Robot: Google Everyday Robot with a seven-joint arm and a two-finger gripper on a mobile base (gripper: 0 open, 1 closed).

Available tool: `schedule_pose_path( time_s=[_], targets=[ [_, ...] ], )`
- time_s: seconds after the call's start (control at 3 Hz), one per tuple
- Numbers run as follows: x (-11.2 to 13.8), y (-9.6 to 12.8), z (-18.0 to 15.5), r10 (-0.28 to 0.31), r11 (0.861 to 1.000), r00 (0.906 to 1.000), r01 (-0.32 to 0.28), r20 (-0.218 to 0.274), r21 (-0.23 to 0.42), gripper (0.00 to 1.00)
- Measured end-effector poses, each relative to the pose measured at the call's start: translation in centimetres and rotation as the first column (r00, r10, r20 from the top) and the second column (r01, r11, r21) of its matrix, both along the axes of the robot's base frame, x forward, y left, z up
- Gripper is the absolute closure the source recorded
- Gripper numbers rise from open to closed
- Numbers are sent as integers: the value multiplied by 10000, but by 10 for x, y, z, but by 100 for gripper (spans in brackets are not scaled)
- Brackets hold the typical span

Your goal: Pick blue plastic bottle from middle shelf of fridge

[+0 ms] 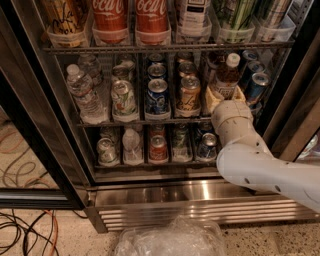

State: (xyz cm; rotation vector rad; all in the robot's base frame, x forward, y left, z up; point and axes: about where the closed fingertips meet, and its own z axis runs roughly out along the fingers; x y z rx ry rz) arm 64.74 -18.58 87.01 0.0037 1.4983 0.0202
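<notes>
The blue plastic bottle (229,75) stands upright at the right end of the middle shelf (100,123) of the fridge (175,194). It has a white cap, a brown drink and a white label. My gripper (226,98) is inside the fridge, at the lower part of the bottle, and hides the bottle's base. My white arm (260,165) reaches in from the lower right, across the right end of the bottom rack.
Left of the bottle stand cans (158,95) and a ribbed water bottle (82,92). Blue cans (256,80) are just to its right. Red Coca-Cola cans and other drinks fill the rack above. A crumpled clear plastic bag (170,240) and cables (25,230) lie on the floor.
</notes>
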Motion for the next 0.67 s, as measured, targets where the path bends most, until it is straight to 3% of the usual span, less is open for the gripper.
schedule_pose_path(
  time_s=[0.33,0.67],
  targets=[
    [-14,11,6,-65,9999,9982,59,591,106,100],
    [-16,12,7,-120,9998,9970,110,759,139,100]
  ],
)
